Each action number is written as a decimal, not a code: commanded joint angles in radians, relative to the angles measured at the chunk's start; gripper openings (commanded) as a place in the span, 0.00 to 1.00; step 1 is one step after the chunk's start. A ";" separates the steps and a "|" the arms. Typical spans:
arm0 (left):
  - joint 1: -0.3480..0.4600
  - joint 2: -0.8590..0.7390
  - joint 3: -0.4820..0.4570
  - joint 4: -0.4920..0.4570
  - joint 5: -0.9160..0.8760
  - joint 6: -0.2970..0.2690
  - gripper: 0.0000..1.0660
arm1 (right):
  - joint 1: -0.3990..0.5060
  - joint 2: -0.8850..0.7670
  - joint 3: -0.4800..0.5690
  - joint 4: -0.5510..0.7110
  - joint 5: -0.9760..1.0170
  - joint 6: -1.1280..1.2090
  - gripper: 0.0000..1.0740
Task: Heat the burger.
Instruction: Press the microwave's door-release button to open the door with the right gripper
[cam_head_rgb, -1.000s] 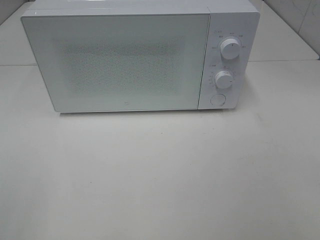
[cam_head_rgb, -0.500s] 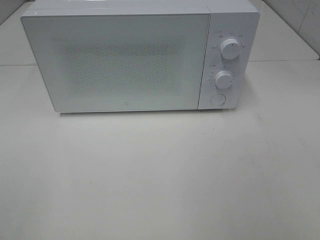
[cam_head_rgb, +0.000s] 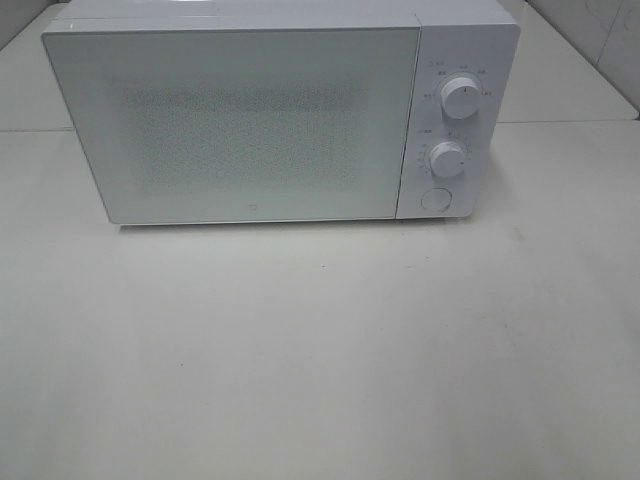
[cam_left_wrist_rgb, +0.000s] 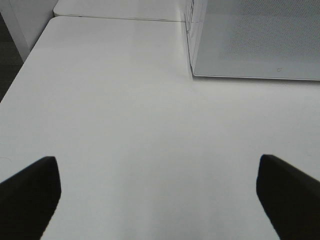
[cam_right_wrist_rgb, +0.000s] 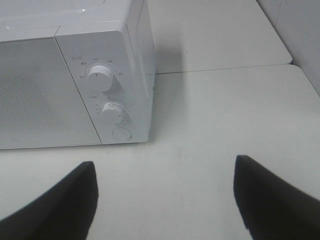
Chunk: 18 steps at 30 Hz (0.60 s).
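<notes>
The burger is out of view in every frame. A white microwave (cam_head_rgb: 280, 115) stands at the back of the white table (cam_head_rgb: 320, 350) with its door (cam_head_rgb: 235, 125) shut. Its two knobs (cam_head_rgb: 458, 97) and round button (cam_head_rgb: 435, 199) are on the right panel. Neither arm shows in the high view. My left gripper (cam_left_wrist_rgb: 160, 195) hangs open over bare table, off the microwave's (cam_left_wrist_rgb: 255, 40) front left corner. My right gripper (cam_right_wrist_rgb: 165, 195) is open too, nothing between its fingers, in front of the control panel (cam_right_wrist_rgb: 107, 100).
The table's left edge (cam_left_wrist_rgb: 25, 65) drops off beside the left gripper. A seam in the tabletop (cam_right_wrist_rgb: 225, 69) runs behind the microwave on the right, and a tiled wall (cam_head_rgb: 600, 40) rises at the far right.
</notes>
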 joint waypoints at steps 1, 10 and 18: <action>0.005 -0.006 0.000 -0.004 -0.016 -0.006 0.96 | -0.006 0.075 -0.004 -0.004 -0.073 -0.002 0.67; 0.005 -0.006 0.000 -0.004 -0.016 -0.006 0.96 | -0.006 0.247 -0.004 -0.037 -0.204 0.050 0.53; 0.005 -0.006 0.000 -0.004 -0.016 -0.006 0.96 | -0.004 0.418 -0.004 -0.103 -0.325 0.232 0.14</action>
